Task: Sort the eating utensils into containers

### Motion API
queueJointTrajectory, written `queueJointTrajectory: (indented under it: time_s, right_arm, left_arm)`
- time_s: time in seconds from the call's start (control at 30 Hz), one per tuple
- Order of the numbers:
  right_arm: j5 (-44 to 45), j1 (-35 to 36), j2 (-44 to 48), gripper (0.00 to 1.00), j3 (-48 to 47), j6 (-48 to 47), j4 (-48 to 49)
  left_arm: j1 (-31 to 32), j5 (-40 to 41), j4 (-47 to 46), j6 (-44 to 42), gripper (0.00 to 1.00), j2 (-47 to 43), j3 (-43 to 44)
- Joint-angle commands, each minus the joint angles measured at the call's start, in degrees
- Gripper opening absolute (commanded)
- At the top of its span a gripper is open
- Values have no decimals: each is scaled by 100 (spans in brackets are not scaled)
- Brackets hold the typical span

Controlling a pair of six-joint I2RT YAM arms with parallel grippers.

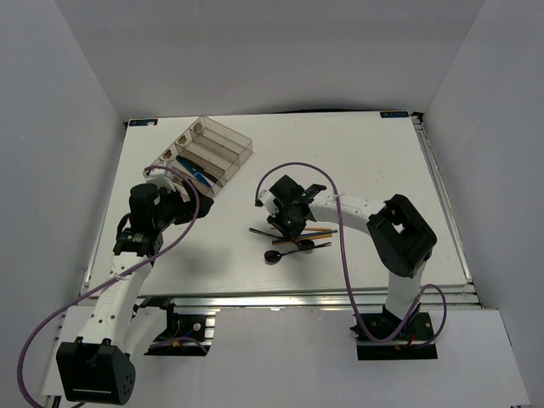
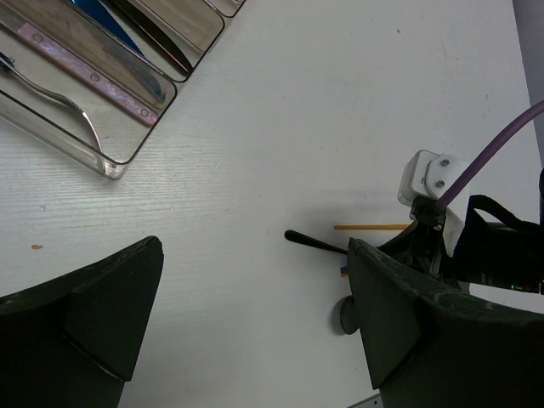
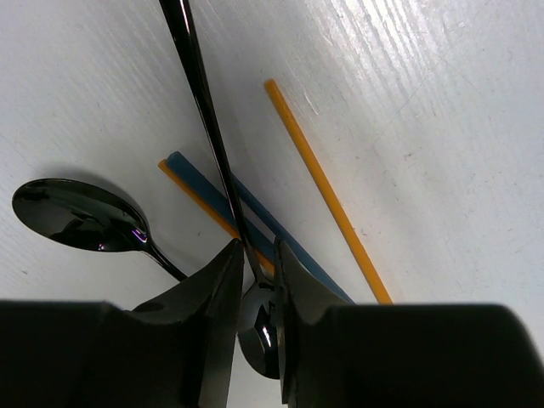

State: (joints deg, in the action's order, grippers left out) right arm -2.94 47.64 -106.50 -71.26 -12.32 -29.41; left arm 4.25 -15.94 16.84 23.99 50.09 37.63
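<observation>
1. Top external view shows you the clear tray (image 1: 223, 140) lying slantwise near the far-left corner of the table (image 1: 382, 170). It has four long compartments.
2. In the left wrist view, one end compartment of the tray holds a pink handle (image 2: 85, 72) and a curved silver stem (image 2: 64, 104). The compartment beside it holds a blue knife (image 2: 140, 61).
3. Your left gripper (image 2: 255, 246) is over bare table, just on the near side of the tray. Its two fingers (image 2: 85, 314) are spread wide and nothing is between them.
4. The loose utensils lie together in the middle of the table, a little toward the near edge. You can see an orange chopstick (image 3: 327, 191), a blue stick (image 3: 223, 202) with a second orange stick touching its side, and a second black spoon (image 3: 76, 217) with its bowl up.
5. Your right gripper (image 3: 259, 263) is down on this pile. Its fingers (image 3: 212, 297) are drawn almost together, and the thin handle of a black spoon (image 3: 200, 81) passes between them. The spoon's bowl is just behind the fingertips. The handle crosses over the blue stick and points toward the left edge.
</observation>
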Motion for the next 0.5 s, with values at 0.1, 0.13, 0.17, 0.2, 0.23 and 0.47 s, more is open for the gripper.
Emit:
queueJointTrajectory:
  time_s: [0.1, 0.13, 0.17, 0.2, 0.23, 0.47]
  right_arm:
    - [31, 18, -178, 25, -142, -69, 111]
    - [13, 18, -213, 25, -133, -69, 111]
    - [4, 18, -222, 25, -116, -69, 111]
    - [-5, 26, -222, 24, -107, -69, 111]
    - [-14, 35, -231, 24, -90, -69, 111]
    - [39, 44, -275, 11, -10, -69, 190]
  left_arm:
    - [14, -119, 21, -52, 98, -25, 87]
    - [6, -119, 21, -52, 98, -16, 87]
    - [14, -128, 21, -52, 98, -8, 96]
    - [6, -128, 30, -52, 98, 1, 87]
    - [14, -128, 30, -52, 98, 1, 96]
    - [14, -137, 30, -52, 98, 36, 96]
